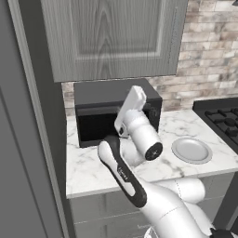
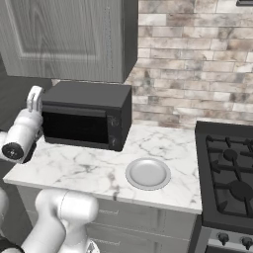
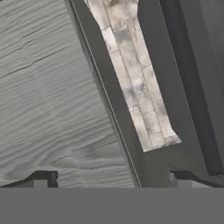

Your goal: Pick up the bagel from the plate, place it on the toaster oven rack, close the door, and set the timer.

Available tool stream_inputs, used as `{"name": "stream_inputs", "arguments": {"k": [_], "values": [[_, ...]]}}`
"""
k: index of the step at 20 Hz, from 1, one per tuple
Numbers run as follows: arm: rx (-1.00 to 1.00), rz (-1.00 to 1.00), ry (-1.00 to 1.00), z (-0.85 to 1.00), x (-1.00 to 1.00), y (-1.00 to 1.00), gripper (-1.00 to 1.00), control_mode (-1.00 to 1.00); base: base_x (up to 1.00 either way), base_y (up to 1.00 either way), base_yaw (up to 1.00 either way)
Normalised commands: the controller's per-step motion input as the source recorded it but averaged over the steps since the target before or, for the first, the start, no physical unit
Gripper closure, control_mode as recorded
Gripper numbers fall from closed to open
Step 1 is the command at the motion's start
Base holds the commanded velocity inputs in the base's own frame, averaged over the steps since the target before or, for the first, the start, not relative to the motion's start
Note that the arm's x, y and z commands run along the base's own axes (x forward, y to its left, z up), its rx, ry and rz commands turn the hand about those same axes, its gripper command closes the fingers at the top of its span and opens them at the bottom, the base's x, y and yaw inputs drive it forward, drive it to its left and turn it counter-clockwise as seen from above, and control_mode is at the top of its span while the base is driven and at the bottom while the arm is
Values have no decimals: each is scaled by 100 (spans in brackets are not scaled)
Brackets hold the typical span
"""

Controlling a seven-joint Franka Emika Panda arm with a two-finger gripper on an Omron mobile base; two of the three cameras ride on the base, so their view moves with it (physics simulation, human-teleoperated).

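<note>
one plate (image 2: 147, 173), one toaster oven (image 2: 86, 121), one stove (image 2: 230, 173)

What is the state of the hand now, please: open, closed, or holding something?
Hand: open, the two fingertips stand wide apart and hold nothing; it points at the cabinet door above the oven.

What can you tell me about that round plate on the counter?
The plate is round, shallow and light grey, with a raised rim and a smooth, slightly glossy look. It lies flat on the white marble counter, near its front edge, between the black toaster oven and the stove, touching neither. It has nothing on it.
</note>
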Motion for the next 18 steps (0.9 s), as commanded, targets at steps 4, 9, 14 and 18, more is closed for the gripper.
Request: {"name": "stream_inputs", "arguments": {"k": [4, 9, 14, 18], "values": [[25, -13, 45, 78, -47, 0, -100, -100, 0, 0, 0], [19, -17, 53, 39, -49, 2, -100, -100, 0, 0, 0], [3, -3, 7, 89, -52, 20, -100, -100, 0, 0, 0], [-28, 0, -24, 100, -10, 10, -100, -100, 0, 0, 0]]}}
